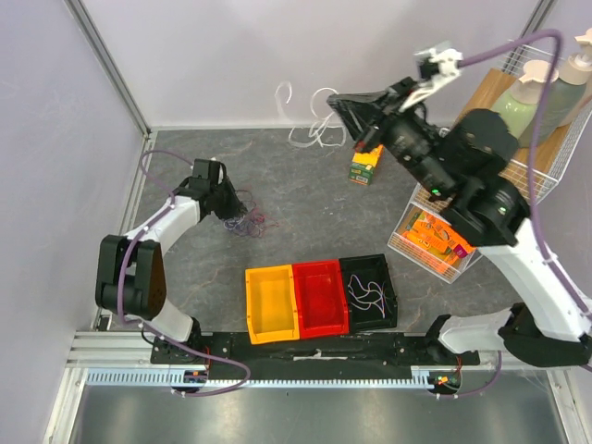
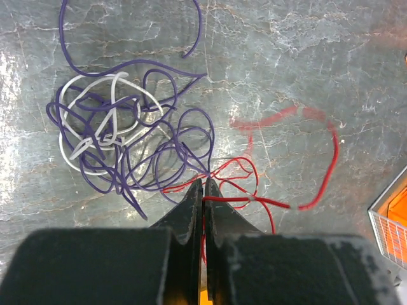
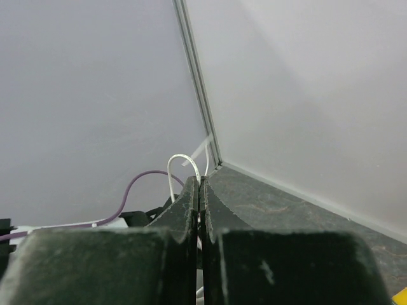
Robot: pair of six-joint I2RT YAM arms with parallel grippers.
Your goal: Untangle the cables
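Note:
A tangle of thin cables (image 1: 245,222) lies on the grey table by my left gripper (image 1: 231,211). In the left wrist view, purple cable (image 2: 149,149) loops through a white cable (image 2: 95,127), and a red cable (image 2: 254,184) spreads to the right. My left gripper (image 2: 205,184) is shut on a strand of the red cable, low at the table. My right gripper (image 1: 338,106) is raised at the back and shut on a white cable (image 1: 314,129) that hangs in loops. In the right wrist view this white cable (image 3: 180,164) arches over the closed gripper (image 3: 200,182).
Yellow (image 1: 271,303), red (image 1: 320,298) and black (image 1: 368,291) bins stand at the front; the black one holds a thin cable. A crayon box (image 1: 367,165) stands at the back. A wire basket (image 1: 430,242) and a shelf with bottles (image 1: 546,92) are on the right.

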